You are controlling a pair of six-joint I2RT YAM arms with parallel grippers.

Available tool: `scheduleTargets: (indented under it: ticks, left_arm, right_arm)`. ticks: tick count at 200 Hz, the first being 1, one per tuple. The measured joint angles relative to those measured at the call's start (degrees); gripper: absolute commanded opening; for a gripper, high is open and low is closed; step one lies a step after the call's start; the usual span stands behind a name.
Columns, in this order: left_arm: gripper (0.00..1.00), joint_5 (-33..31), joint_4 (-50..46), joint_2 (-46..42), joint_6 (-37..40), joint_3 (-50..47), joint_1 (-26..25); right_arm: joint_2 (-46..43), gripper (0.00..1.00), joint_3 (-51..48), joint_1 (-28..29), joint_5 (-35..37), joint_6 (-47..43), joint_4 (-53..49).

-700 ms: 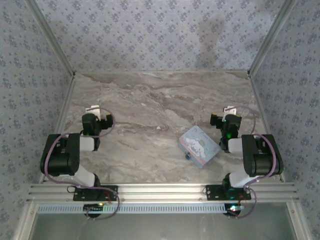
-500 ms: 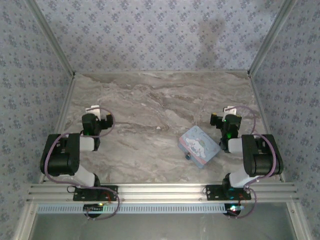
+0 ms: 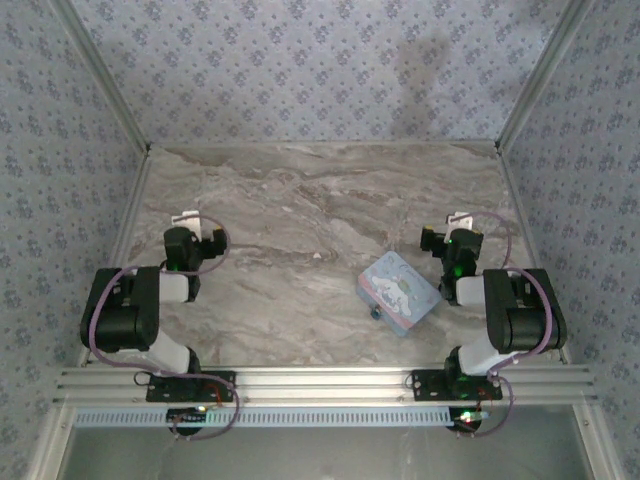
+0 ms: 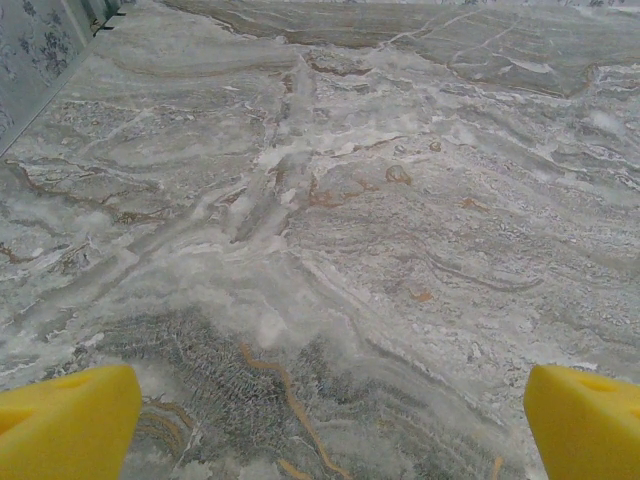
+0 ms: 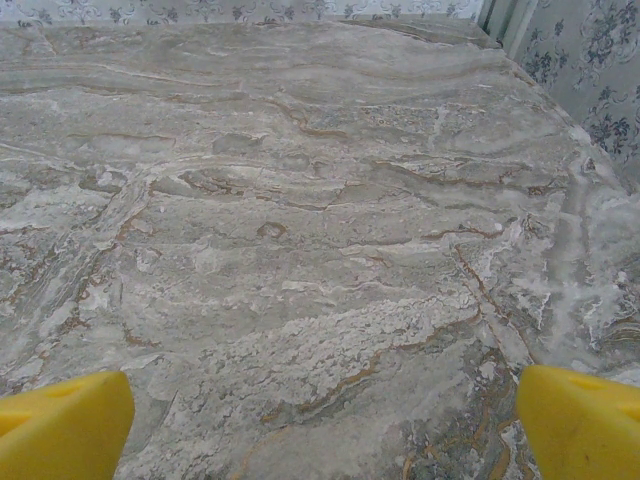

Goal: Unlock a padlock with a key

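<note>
Items as I read them from my station, nearest first.

1. Aluminium rail (image 3: pixel 320 381) across the near edge, with both arm bases bolted to it.
2. Left arm (image 3: pixel 124 312), folded back on the left side of the table. Right arm (image 3: pixel 520 312), folded the same way on the right.
3. Padlock (image 3: pixel 376 312): a tiny dark bluish lump on the marble, right of centre. It sits at the near-left edge of the tin, and I cannot tell if they touch. It is well apart from both claws.
4. Tin (image 3: pixel 398 291): pale blue, rectangular, cartoon lid, lying flat and turned at an angle, just left of the right arm.
5. Left gripper (image 4: pixel 325 425): yellow fingertips (image 4: pixel 65 425) at opposite corners of its wrist view, spread wide, bare marble between them, holding nothing.
6. Right gripper (image 5: pixel 320 425): likewise spread wide and empty over bare marble.
7. Table (image 3: pixel 320 200): grey-brown veined marble.
8. Walls (image 3: pixel 320 70): blue floral wallpaper on three sides.
</note>
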Motion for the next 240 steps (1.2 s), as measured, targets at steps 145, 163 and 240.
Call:
scheduleTargets:
  ticks: [145,163,240]
  left_arm:
    - [0.82,10.8,-40.19,-9.7,-21.22,29.03,2.71]
    - [0.72,13.22,-46.42,-7.1,-24.74,31.71,-0.17]
    - [0.57,11.78,-65.9,3.21,-39.32,42.01,-17.9]
  right_arm:
    - [-23.19,0.94,22.77,-9.14,-9.33,24.72,-45.11]
    - [-24.11,0.81,23.1,-8.81,-14.16,27.36,-50.97]
    - [-28.89,0.69,27.58,2.43,-21.03,28.15,-71.21]
